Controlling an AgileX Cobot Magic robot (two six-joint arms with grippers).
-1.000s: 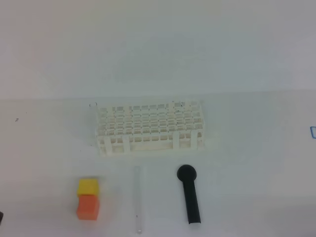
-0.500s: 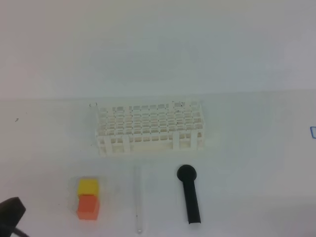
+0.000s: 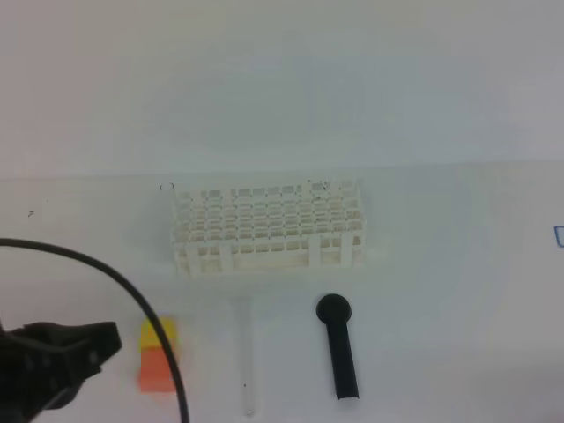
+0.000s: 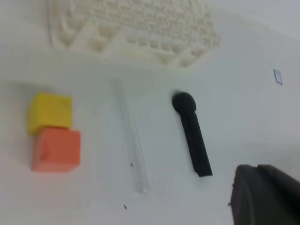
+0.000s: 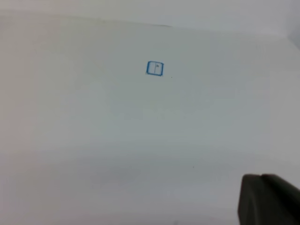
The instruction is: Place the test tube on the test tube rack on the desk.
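The left tool (image 3: 53,357) reaches in low from the near-left corner, pressed together and holding nothing, its cable arching above it. The test tube (image 3: 247,357) lies flat on the tabletop (image 3: 441,264), between the yellow and orange blocks (image 3: 157,355) and black stick (image 3: 338,346), in front of the test tube rack (image 3: 267,227). The right tool (image 5: 267,199) is likewise pressed together over bare tabletop.

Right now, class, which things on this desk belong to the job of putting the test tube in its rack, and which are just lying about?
Belong to the job:
- test tube, lying flat on the desk
- white rack
- left hand, shut and holding nothing

Just lying about:
- black round-headed stick
- yellow block
- orange block
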